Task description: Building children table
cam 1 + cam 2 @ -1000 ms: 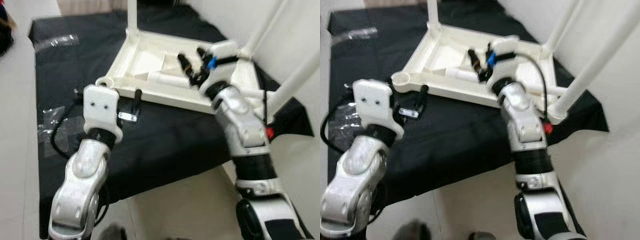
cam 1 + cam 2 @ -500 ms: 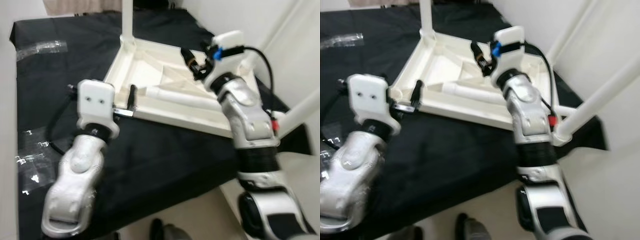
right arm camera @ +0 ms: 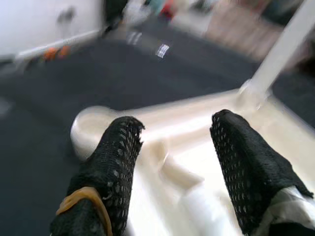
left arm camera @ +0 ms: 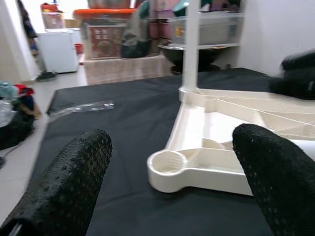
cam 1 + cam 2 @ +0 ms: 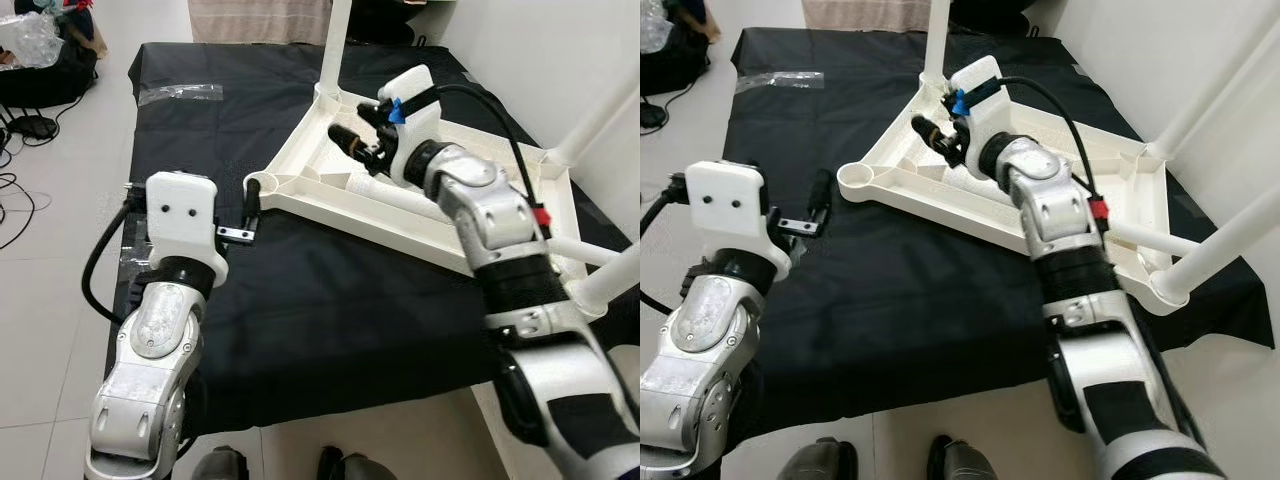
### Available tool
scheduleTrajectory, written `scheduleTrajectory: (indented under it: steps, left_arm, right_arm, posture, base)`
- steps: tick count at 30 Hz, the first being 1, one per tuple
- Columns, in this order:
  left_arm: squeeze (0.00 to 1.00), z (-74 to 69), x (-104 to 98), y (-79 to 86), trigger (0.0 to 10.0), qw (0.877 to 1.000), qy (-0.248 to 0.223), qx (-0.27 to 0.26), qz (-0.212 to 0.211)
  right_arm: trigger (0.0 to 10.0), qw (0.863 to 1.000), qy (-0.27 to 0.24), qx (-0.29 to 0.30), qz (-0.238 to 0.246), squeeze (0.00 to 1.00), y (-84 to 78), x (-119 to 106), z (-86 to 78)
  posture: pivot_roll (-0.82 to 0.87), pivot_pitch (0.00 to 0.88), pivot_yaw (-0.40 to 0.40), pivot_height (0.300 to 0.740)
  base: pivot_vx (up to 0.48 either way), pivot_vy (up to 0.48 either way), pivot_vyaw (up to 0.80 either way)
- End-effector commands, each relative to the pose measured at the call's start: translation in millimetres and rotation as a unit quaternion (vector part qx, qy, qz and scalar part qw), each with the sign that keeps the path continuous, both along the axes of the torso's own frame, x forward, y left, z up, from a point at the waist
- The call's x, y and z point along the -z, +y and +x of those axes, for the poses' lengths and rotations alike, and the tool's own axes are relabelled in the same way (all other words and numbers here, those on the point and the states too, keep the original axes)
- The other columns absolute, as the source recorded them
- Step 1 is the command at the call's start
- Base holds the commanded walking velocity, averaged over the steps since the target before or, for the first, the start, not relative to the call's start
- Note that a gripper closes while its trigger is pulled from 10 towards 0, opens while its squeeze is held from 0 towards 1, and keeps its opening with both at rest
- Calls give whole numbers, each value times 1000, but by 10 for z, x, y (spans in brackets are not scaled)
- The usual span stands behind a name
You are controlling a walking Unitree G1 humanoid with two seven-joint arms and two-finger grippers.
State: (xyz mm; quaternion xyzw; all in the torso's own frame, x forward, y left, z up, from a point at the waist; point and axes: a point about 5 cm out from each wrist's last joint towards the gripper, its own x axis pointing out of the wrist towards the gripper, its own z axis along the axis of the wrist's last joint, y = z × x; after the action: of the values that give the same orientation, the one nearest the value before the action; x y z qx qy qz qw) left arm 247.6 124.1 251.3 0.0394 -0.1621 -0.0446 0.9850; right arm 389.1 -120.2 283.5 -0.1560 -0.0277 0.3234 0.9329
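A white children's table (image 5: 300,205) lies upside down on a black cloth (image 5: 330,300). Three legs stand up from its corners (image 5: 333,40). The near-left corner socket (image 4: 166,162) is empty. A loose white leg (image 5: 405,198) lies inside the frame. My left gripper (image 4: 172,140) is open just in front of the empty socket, with nothing between its fingers (image 5: 251,196). My right gripper (image 5: 352,142) is open low over the frame's inside, above the loose leg's end (image 3: 184,182) and not touching it.
A strip of clear tape lies at the cloth's far left. Tape scraps (image 5: 130,250) stick to its left edge. Cables (image 5: 15,180) and a dark bag (image 5: 40,75) are on the tiled floor to the left. A white wall (image 5: 540,60) runs along the right.
The whole picture has swung, so the camera has moved. Both grippers remain open, the left by the empty corner and the right over the frame's inside.
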Motion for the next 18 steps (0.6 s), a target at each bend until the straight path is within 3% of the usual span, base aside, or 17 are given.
scheduleTrajectory:
  steps: [1, 6, 9, 11, 13, 16, 17, 18]
  left_arm:
    - [0, -31, 30, -37, 10000, 1000, 11, 8, -2]
    - [0, -61, 65, -52, 10000, 1000, 21, 10, -6]
    - [0, -61, 65, -52, 10000, 1000, 21, 10, -6]
    - [0, -99, 95, -70, 10000, 999, 31, 15, -9]
    - [0, -115, 105, -79, 10000, 999, 34, 17, -11]
    - [0, -115, 105, -79, 10000, 999, 34, 17, -11]
    - [0, -131, 106, -94, 10000, 999, 36, 22, -17]
    - [0, -131, 106, -94, 10000, 999, 36, 22, -17]
  right_arm:
    - [10000, 998, 41, -34, -41, 0, 16, 112, 19]
    - [10000, 990, 83, -81, -81, 0, 104, 266, 33]
    - [10000, 990, 83, -81, -81, 0, 104, 266, 33]
    - [10000, 979, 122, -138, -91, 0, 295, 410, -2]
    - [10000, 974, 133, -155, -95, 0, 380, 456, -12]
    - [10000, 974, 133, -155, -95, 0, 380, 456, -12]
    - [10000, 972, 139, -166, -91, 0, 484, 473, -11]
    - [10000, 972, 139, -166, -91, 0, 484, 473, -11]
  posture:
    - [36, 214, -157, 740]
    - [36, 235, -160, 740]
    - [36, 235, -160, 740]
    - [30, 265, -169, 740]
    - [29, 272, -169, 740]
    - [29, 272, -169, 740]
    - [28, 277, -173, 740]
    - [28, 277, -173, 740]
  base:
    - [0, 0, 0]
    - [0, 0, 0]
    - [0, 0, 0]
    - [0, 0, 0]
    - [0, 0, 0]
    - [0, 0, 0]
    - [0, 0, 0]
    - [0, 0, 0]
